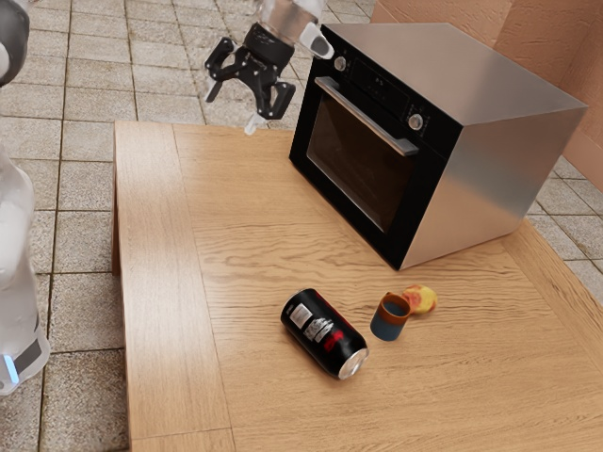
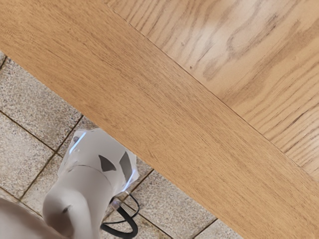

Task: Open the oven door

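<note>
Silvery and probably slick, that stiff oven handle [image 1: 364, 117] wants the wide-spread claw [image 1: 232, 107] gripping mid-bar, pulling steadily.

In the exterior view, a wood-grained tabletop [image 1: 207, 282] is provided. A box-shaped oven [image 1: 509, 160] is seated on it at 1 o'clock from a black can [image 1: 316, 330], its front directed toward 8 o'clock. The can is laid on its side, its silver end pointed between 4 and 5 o'clock. An orange-and-blue cup [image 1: 387, 323] is stood upright nearby; a yellow-red fruit [image 1: 423, 299] is located just beside it, at 2 o'clock.
</note>
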Robot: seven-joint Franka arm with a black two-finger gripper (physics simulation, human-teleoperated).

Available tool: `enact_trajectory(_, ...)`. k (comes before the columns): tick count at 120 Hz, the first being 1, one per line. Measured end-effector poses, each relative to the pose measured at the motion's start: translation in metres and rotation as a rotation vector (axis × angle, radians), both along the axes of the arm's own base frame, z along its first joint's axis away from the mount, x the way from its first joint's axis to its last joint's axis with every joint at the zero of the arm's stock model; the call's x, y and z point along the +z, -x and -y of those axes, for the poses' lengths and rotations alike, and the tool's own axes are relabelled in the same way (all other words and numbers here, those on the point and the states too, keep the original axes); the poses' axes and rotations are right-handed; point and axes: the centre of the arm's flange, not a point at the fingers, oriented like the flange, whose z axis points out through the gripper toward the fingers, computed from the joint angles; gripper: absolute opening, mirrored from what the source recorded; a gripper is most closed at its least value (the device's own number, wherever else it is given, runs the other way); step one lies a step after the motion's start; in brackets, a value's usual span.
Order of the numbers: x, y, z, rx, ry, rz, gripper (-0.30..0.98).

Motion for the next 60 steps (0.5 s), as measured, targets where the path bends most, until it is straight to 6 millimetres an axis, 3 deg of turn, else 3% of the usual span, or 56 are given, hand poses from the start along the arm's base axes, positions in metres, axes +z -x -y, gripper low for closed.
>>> enact_trajectory(9, 0.002, -0.028, 0.006, 0.168, -0.041, 0.110, 0.69)
enact_trajectory(26, 0.032, -0.031, 0.007, 0.458, -0.081, 0.260, 0.69)
enact_trajectory(43, 0.049, -0.022, -0.034, 0.778, -0.116, 0.289, 0.69)
enact_trajectory(60, 0.051, 0.018, -0.056, 1.015, -0.086, 0.352, 0.69)
